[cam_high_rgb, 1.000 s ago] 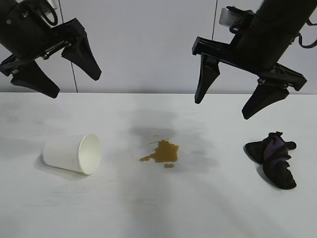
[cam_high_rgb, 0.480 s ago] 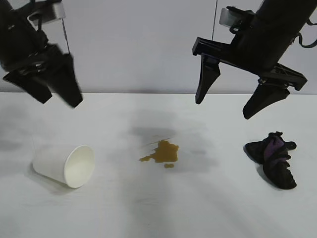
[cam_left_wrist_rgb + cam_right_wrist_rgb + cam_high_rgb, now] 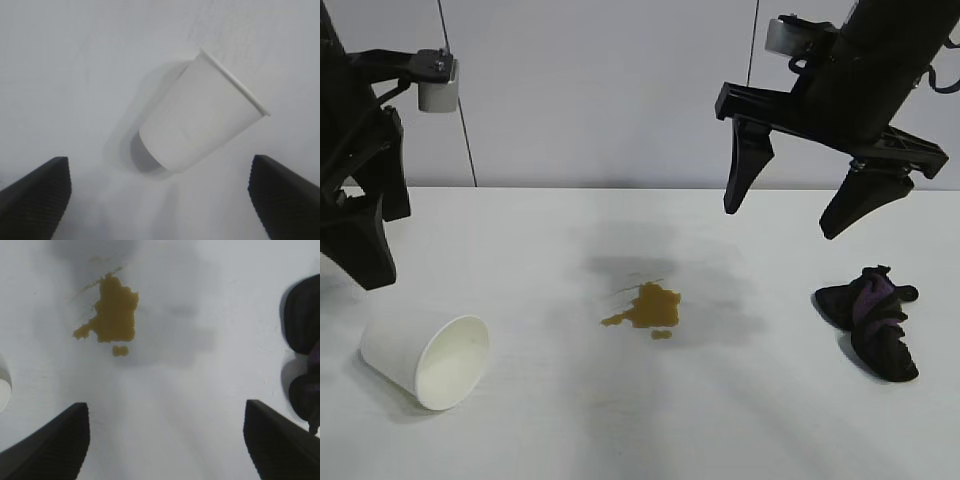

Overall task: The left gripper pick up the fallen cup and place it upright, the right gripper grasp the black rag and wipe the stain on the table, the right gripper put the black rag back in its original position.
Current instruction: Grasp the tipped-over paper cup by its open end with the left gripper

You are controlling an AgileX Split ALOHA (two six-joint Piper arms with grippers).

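**Hovering over the fallen cup, fingers wide**

I am hanging my left gripper (image 3: 160, 197), the black claw with wedge-shaped fingers, high at the far left of the wide white table (image 3: 640, 430), and I am holding its fingers spread well apart, gripping nothing. The plain white paper cup (image 3: 424, 360) is lying on its side at about 5 o'clock from me in the exterior view, just below my claw and apart from it. Its open rolled rim is facing toward 4 o'clock, its closed base toward 10 o'clock, so its long axis is running on that diagonal. In my wrist view the cup (image 3: 197, 117) is sitting between my two fingertips but farther out, untouched. I am judging that the grasp turns on this: my fingers need to close across the tapered wall, square to that diagonal, not along it. I am the nearer arm by far.

My right gripper (image 3: 800, 215), the black crossbar claw, is waiting high at the right, fingers spread too. The small yellow-brown liquid stain (image 3: 645, 308) is lying mid-table, and the bunched black rag (image 3: 872, 322) with purple folds is resting at 5 o'clock below that claw.
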